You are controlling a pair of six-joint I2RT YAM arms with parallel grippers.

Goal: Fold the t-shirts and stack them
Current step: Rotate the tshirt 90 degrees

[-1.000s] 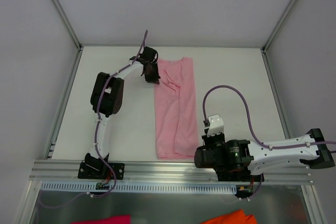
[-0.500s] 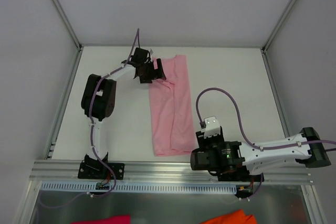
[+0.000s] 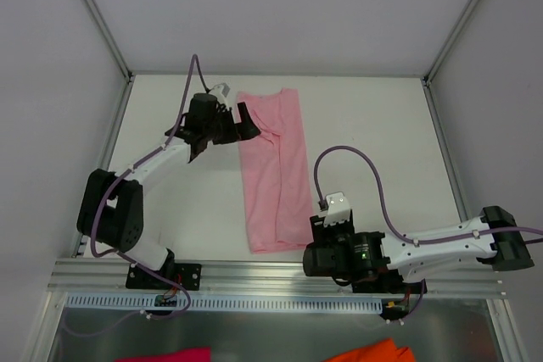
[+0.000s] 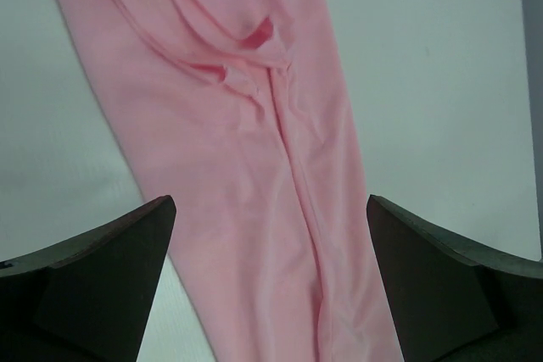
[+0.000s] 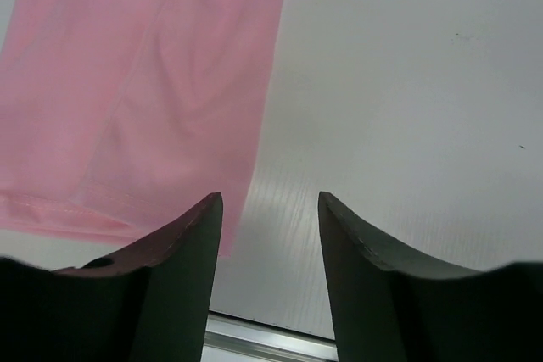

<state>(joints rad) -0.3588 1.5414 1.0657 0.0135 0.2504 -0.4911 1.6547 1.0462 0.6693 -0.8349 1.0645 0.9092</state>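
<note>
T-shirt (image 3: 273,171) lies as a narrow strip on the table (image 3: 382,125); left gripper (image 4: 271,209) and right gripper (image 5: 270,209) both gape empty. I expect a shallow pinch would catch one layer and spoil the fold.

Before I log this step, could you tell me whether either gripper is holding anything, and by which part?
Nothing is held: the left gripper is open over the pink t-shirt, the right gripper open beside its near corner.

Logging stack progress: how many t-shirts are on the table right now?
1. The pink t-shirt lies folded into a long strip on the table. The magenta cloth and orange cloth beyond its near edge are too cropped to identify.
</note>
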